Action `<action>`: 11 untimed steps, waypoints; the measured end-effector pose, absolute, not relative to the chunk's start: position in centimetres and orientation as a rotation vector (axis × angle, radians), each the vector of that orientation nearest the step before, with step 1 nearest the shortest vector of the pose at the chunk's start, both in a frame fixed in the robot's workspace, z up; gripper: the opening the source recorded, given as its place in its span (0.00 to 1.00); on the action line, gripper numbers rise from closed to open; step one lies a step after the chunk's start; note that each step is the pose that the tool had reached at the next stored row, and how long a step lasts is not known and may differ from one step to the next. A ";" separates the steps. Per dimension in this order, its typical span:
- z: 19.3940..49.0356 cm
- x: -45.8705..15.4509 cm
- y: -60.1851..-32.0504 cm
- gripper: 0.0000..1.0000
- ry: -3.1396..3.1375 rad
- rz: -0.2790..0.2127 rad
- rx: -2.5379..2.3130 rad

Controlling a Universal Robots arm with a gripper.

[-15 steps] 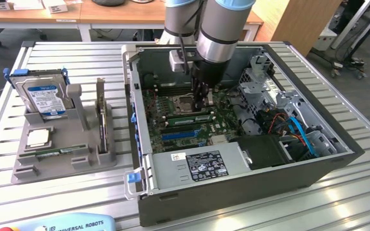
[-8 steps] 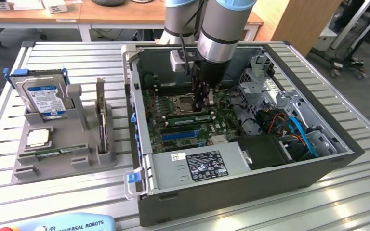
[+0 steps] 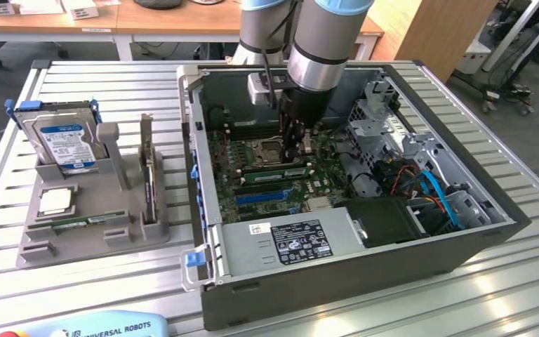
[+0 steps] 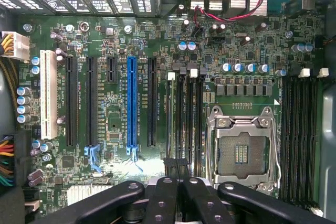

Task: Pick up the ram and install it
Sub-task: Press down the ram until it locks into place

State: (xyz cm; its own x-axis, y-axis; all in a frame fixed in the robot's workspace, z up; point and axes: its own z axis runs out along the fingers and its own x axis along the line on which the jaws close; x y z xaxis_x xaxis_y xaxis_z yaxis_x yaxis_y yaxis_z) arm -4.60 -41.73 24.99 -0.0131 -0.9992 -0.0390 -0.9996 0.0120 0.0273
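Open computer case [image 3: 494, 232] — end effector [image 3: 296, 144] inside, closed together, over ram [image 3: 274, 170] seated in slot.

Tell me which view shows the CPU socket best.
The wrist view: the CPU socket is seen straight on and whole, with its metal frame and contact field plain. The exterior view shows the socket at a slant, deep inside the computer case.

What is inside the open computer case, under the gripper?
Inside the computer case lies the green motherboard with a blue slot, an empty CPU socket and memory slots. The shut gripper covers the slots' near ends, but a seated ram can be seen.
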 end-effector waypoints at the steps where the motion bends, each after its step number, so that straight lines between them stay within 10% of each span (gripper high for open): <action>1: 25.0 -4.7 -41.7 0.10 2.229 0.073 -2.200; 11: 25.0 -4.7 -41.7 0.10 2.339 0.072 -2.079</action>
